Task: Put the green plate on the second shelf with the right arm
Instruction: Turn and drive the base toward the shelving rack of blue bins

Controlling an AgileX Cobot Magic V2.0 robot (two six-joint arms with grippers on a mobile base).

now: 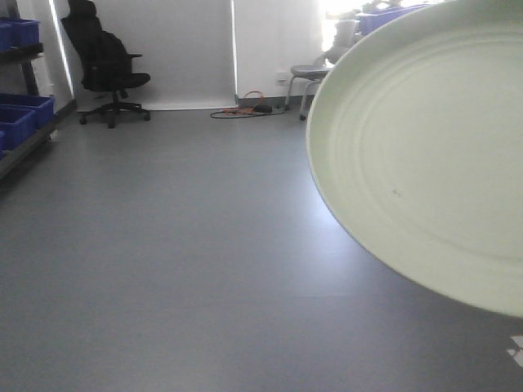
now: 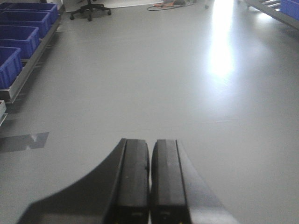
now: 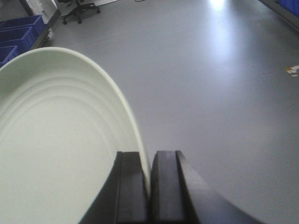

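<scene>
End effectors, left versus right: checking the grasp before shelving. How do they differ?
The right end effector is shut on the rim of the green plate; the left end effector is shut on nothing. The right one's jaws are held apart by that rim; the left one's meet. Both are black, above grey floor.

I read no text, label, brand, number or sign in any view. The faint pale marks (image 2: pixel 135 213) low on the left gripper (image 2: pixel 149 151) are too small for me to make out. The white scrap (image 1: pixel 515 349) on the floor (image 1: pixel 163 269) shows nothing legible.
</scene>
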